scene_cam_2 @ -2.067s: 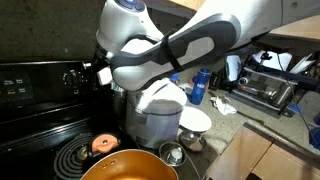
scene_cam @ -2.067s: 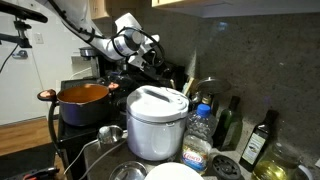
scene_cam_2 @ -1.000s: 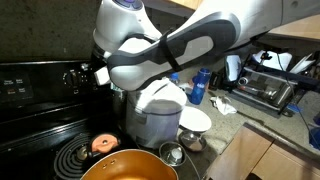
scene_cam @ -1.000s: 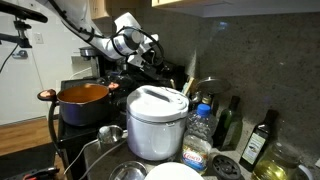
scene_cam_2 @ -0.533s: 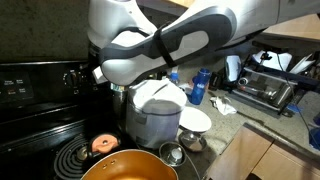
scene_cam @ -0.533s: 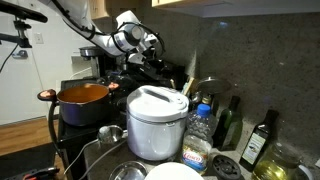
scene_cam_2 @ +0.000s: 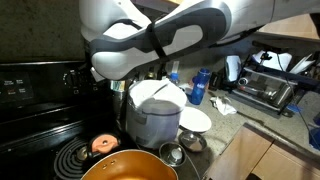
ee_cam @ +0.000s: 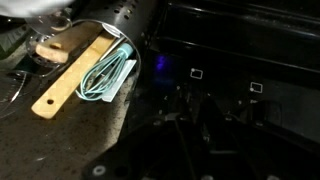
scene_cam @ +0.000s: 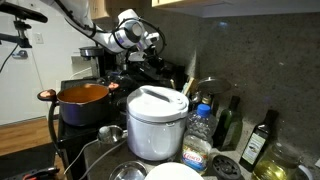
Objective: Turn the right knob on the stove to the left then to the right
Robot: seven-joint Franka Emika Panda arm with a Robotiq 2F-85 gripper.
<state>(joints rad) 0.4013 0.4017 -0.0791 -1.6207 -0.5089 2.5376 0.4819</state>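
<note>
— Black, the stove (scene_cam_2: 30, 100) is standing just beside the white rice cooker (scene_cam_2: 155, 112) in both exterior views, carrying an orange pot (scene_cam: 82, 97) on its cooktop
— And the gripper (scene_cam: 148, 58)?
— It is hovering up by the stove's raised rear section, the white arm (scene_cam_2: 150, 40) partly hiding it; the wrist view is showing a teal whisk and wooden handles beside the dark stove, and the gripper is clenched, though I cannot tell whether on something
</note>
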